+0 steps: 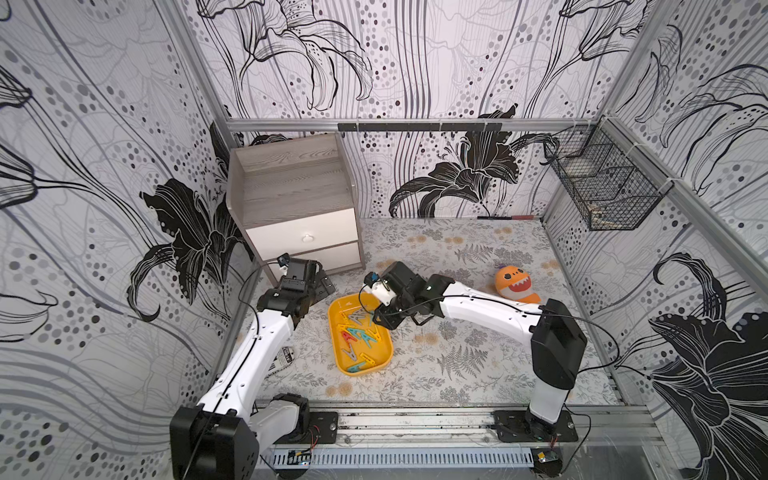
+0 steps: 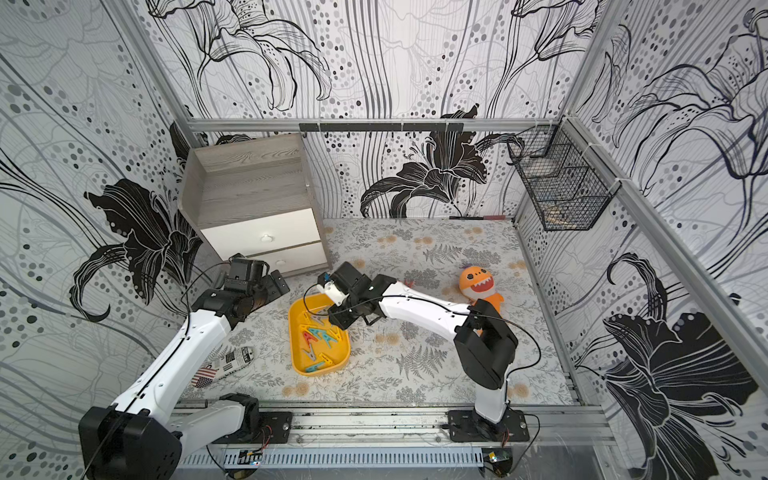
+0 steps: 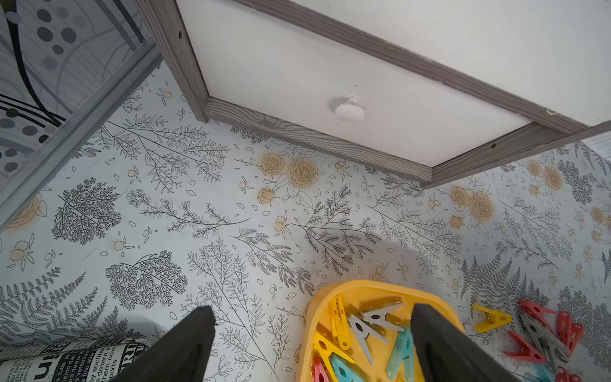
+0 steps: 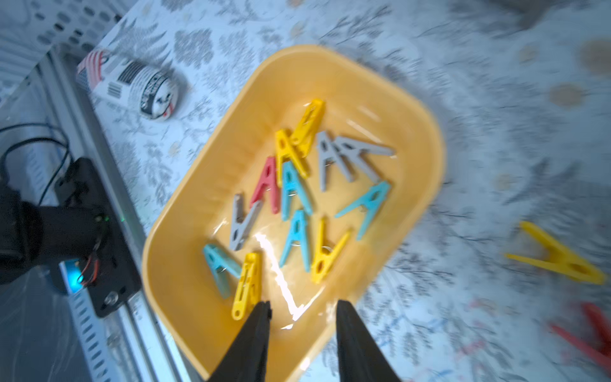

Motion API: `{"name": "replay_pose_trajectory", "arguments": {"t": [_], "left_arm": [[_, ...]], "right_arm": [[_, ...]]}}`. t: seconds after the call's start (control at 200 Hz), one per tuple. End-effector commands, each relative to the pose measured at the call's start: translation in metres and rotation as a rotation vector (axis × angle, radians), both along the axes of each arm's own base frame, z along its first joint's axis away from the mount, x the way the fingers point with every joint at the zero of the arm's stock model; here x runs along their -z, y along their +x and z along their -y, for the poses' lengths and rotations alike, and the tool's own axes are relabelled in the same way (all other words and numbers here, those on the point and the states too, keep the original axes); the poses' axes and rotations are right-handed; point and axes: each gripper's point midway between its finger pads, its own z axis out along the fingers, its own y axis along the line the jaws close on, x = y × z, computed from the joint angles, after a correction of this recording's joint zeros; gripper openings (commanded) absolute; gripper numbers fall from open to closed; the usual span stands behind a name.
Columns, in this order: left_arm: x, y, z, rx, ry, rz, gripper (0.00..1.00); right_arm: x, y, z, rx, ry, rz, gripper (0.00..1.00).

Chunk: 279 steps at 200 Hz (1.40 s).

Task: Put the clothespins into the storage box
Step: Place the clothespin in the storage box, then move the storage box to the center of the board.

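The yellow storage box [image 1: 332, 332] [image 2: 293, 349] lies on the floral mat between the arms, with several clothespins [image 1: 359, 334] [image 2: 320, 334] in yellow, teal, red and grey inside. My right gripper [image 1: 379, 319] [image 4: 302, 307] hangs over the box's far right rim [image 4: 198, 185], open, with nothing between its fingers. More clothespins lie outside the box: a yellow one [image 4: 562, 259] [image 3: 491, 319] and a red and grey heap [image 3: 545, 337]. The right arm hides these in both top views. My left gripper [image 1: 324, 289] [image 3: 310, 307] stands wide open and empty beside the box's far left corner [image 3: 310, 317].
A grey wood cabinet [image 1: 299, 208] with white drawers stands at the back left, close to the left gripper. An orange plush toy [image 1: 515, 284] lies at the right. A newsprint-patterned roll [image 2: 237, 359] lies left of the box. A black wire basket [image 1: 602, 187] hangs on the right wall.
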Motion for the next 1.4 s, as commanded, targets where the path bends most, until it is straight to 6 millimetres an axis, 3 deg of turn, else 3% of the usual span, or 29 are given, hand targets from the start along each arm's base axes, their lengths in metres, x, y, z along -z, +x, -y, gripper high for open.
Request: {"name": "replay_pose_trajectory", "arguments": {"t": [0.0,0.165,0.345,0.716,1.006,1.272,1.352,1.392], "left_arm": [[-0.010,0.005,0.000,0.009,-0.005,0.040,0.97],[-0.012,0.006,0.001,0.011,-0.006,0.042,0.97],[-0.016,0.007,0.000,0.011,0.005,0.048,0.97],[-0.015,0.008,0.000,0.014,0.004,0.046,0.97],[-0.016,0.009,0.000,0.014,0.004,0.048,0.97],[-0.015,0.009,0.001,0.014,-0.003,0.050,0.97],[-0.015,0.009,0.001,0.014,-0.003,0.049,0.97],[-0.014,0.008,0.001,0.013,-0.002,0.049,0.97]], "right_arm": [[0.013,0.011,0.008,0.100,-0.053,0.013,0.46],[0.029,0.020,0.012,0.170,-0.094,0.009,0.46],[0.050,0.017,0.008,0.169,-0.113,-0.035,0.46],[0.083,0.017,0.007,0.172,-0.167,-0.082,0.19],[0.081,0.029,0.040,0.229,-0.223,-0.044,0.15],[0.076,0.038,0.087,0.303,-0.252,-0.033,0.14],[0.074,0.037,0.096,0.312,-0.243,-0.040,0.16],[0.070,0.036,0.096,0.307,-0.225,-0.041,0.22]]}}
